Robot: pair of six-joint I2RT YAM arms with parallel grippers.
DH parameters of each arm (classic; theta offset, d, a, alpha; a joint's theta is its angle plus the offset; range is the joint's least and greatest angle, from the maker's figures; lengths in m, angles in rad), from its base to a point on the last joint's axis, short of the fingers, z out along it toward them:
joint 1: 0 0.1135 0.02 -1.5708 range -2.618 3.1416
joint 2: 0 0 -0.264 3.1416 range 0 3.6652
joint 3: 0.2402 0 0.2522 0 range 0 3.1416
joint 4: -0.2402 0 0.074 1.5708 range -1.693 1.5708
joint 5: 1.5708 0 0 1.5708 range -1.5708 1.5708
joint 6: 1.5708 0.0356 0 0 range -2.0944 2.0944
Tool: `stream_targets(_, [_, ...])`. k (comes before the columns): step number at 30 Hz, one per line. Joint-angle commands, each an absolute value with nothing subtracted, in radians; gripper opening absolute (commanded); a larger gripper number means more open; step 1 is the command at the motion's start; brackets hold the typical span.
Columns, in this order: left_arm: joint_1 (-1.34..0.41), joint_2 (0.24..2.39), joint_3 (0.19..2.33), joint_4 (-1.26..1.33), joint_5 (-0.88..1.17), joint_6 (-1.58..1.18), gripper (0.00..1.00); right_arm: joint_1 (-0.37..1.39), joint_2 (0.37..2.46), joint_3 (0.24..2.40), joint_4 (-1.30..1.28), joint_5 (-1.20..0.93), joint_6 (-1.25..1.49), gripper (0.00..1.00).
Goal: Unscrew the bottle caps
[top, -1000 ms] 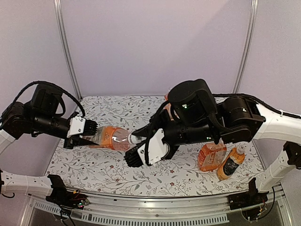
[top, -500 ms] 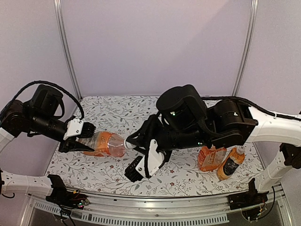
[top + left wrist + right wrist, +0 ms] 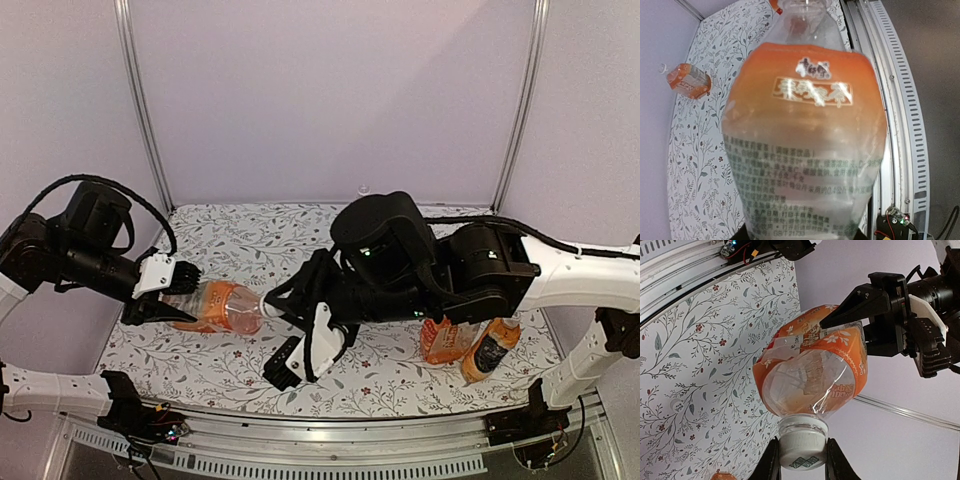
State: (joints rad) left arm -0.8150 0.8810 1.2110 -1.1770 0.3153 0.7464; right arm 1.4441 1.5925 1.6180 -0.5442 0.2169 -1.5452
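Our right gripper (image 3: 802,456) clamps the white cap (image 3: 802,441) of an orange bottle (image 3: 805,130) that our left gripper (image 3: 172,293) squeezes at its base, held sideways above the flowered table (image 3: 250,240).

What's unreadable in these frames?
1. Left wrist view: the held bottle fills the frame, hiding the left tool.
2. Right wrist view: the right tool covers the cap sides; thread gap unseen.
3. Top view: the right arm hides the top of the right-side orange bottle.
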Motion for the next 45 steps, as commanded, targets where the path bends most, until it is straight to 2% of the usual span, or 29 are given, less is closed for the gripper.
stream_targets(1, [-0.819,0.874,1.232,-1.086,0.385,0.741,0.18,1.439,1.58,1.578,-0.411,0.234,-1.506,0.15])
stream_targets(3, [-0.819,0.874,1.232,-1.086,0.381,0.745,0.18,1.439,1.574,1.57,-0.4,0.235,-1.502,0.18])
stream_targets(13, [-0.818,0.883,1.25,-1.084,0.374,0.747,0.18,1.439,1.579,1.563,-0.396,0.251,-1.501,0.23])
stream_targets(28, [-0.818,0.878,1.244,-1.084,0.364,0.756,0.18,1.439,1.583,1.57,-0.402,0.262,-1.482,0.43])
stream_targets(31, [-0.818,0.877,1.243,-1.086,0.362,0.756,0.18,1.439,1.579,1.574,-0.414,0.269,-1.471,0.52])
stream_targets(34, [-0.818,0.876,1.241,-1.085,0.362,0.756,0.18,1.439,1.573,1.575,-0.426,0.277,-1.449,0.68])
stream_targets(35, [-0.818,0.875,1.241,-1.084,0.362,0.756,0.18,1.439,1.571,1.574,-0.427,0.28,-1.436,0.7])
stream_targets(37, [-0.818,0.875,1.24,-1.081,0.359,0.755,0.18,1.439,1.566,1.577,-0.426,0.282,-1.401,0.81])
stream_targets(39, [-0.818,0.874,1.238,-1.074,0.353,0.751,0.18,1.438,1.556,1.579,-0.424,0.282,-1.355,0.98])
stream_targets(45, [-0.816,0.865,1.22,-1.034,0.307,0.738,0.18,1.426,1.524,1.669,-0.497,0.205,-0.987,0.99])
